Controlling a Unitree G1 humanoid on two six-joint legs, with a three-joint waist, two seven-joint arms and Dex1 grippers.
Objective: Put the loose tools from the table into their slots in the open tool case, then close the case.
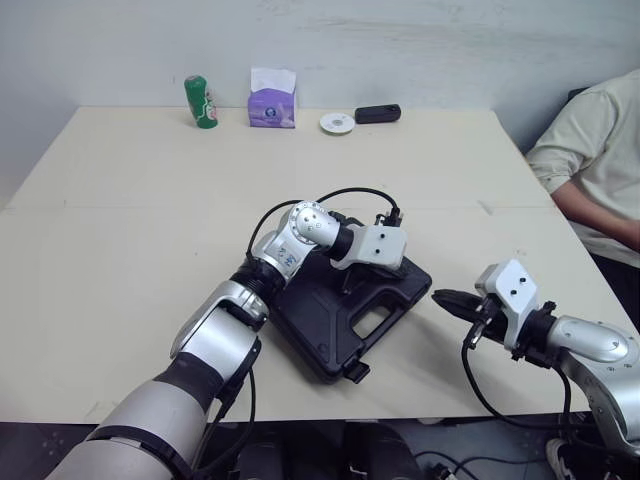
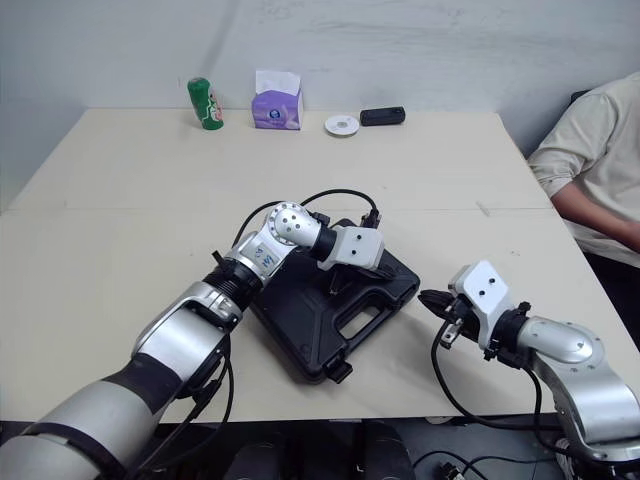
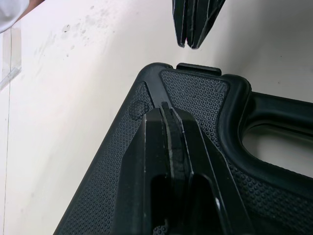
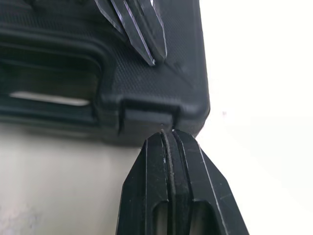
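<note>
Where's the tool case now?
In the eye views the tool case lies shut at the front of the table, under the left gripper, right gripper beside it.

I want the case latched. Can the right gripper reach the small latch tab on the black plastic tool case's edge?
Probably yes: the shut right gripper points straight at the latch tab, nearly touching; the left gripper, on the black tool case, stands clear.

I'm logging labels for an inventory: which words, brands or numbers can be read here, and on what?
No text is legible.
Green can: print on its side, too small to read.
Purple tissue box: pale mark on its front, too blurred to read.
Black tool case: no lettering visible.
</note>
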